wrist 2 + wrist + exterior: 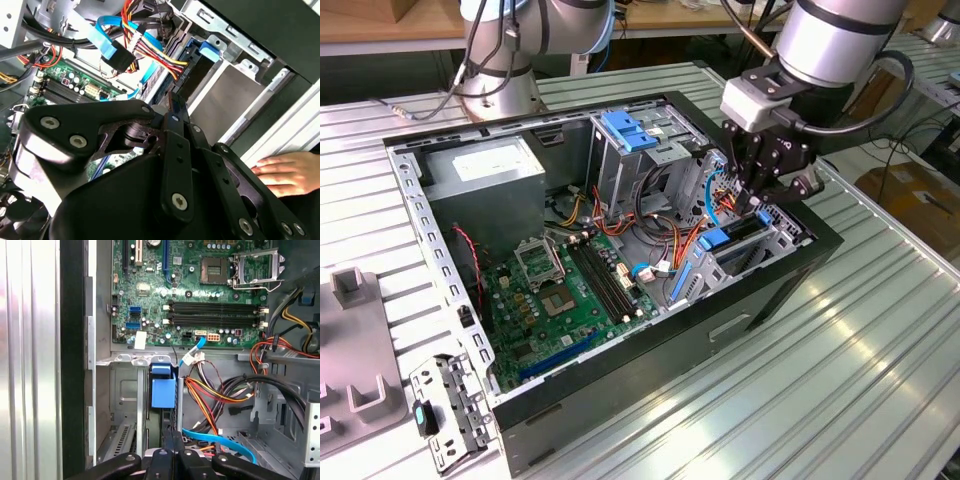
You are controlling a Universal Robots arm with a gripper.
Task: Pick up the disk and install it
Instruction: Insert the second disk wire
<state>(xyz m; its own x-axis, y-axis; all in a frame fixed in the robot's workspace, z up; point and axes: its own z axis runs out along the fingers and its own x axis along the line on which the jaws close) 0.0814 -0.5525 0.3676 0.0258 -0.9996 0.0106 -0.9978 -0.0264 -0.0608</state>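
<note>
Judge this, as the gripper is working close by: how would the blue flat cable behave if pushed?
Probably floppy: the blue flat cable sags in a loose curve. Likely light, being a thin ribbon. It might snag on neighbouring wires.

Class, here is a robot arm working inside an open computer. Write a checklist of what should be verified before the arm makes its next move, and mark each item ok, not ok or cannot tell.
1. Case open, with the drive bay reachable from above: ok.
2. Tool lined up over the disk: ok. It hangs directly above the bay.
3. Disk inside the bay, standing on edge: ok.
4. Disk pushed fully home: cannot tell.
5. Cables out of the bay: ok. The bundle lies beside it, not across it.
6. People clear of the work area: not ok. In the second wrist view a hand rests beside the case.
</note>
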